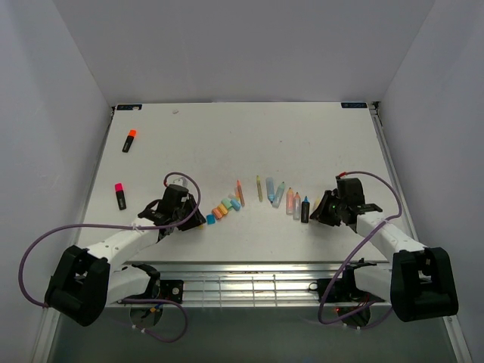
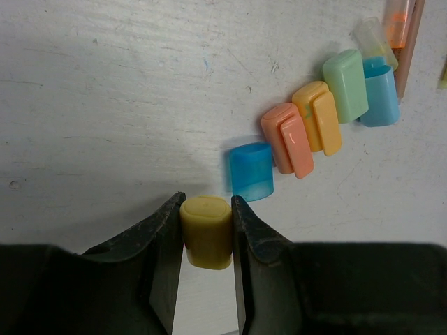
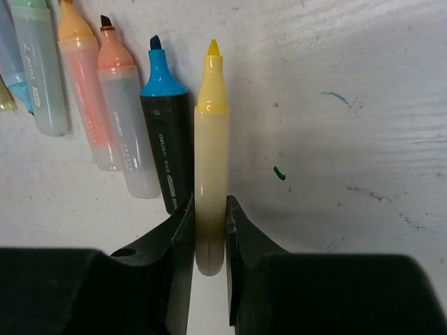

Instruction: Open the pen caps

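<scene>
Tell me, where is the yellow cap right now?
In the left wrist view, the yellow cap is pinched in the left end effector, on the table's left side, just beside the blue cap that ends the row.

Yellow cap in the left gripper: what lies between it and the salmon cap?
A single blue cap, right beside the salmon cap and just beyond the yellow cap. The left wrist view shows it.

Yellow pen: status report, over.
Left gripper shut on yellow cap, by cap row. Right gripper shut on yellow pen, tip bare, beside black pen. Nothing blocking either.
</scene>
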Controlling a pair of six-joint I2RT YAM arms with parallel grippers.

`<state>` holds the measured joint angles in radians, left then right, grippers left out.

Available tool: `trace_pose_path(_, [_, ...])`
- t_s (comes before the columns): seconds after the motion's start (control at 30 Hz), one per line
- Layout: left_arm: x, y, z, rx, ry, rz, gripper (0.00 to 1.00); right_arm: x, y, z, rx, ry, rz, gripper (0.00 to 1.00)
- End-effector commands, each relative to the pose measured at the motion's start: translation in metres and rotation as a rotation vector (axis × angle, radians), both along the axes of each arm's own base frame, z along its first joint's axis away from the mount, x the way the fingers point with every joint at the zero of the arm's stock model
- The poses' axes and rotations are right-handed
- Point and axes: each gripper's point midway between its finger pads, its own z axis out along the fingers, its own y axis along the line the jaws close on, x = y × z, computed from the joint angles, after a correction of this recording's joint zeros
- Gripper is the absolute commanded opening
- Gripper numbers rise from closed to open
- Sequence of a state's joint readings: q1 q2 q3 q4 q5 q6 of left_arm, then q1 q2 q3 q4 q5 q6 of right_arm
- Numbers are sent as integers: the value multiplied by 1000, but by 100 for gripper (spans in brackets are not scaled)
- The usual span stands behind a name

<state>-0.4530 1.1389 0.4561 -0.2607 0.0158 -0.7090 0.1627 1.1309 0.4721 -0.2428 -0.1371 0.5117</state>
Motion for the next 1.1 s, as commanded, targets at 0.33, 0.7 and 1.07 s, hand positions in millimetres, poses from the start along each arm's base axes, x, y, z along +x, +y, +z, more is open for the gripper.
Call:
trace_pose_path(0.33, [-2,1,-8,-2,20,13,51,-2,4,-12,24,-12,25,33])
trace_pose_path(0.7, [5,-3,4,-18,-6,20,59,-8,7,-15,38,-13,44,52])
trace_pose_path(1.07, [36,27,38,149,-74,143,77,8,-5,24,-34,-100,36,77])
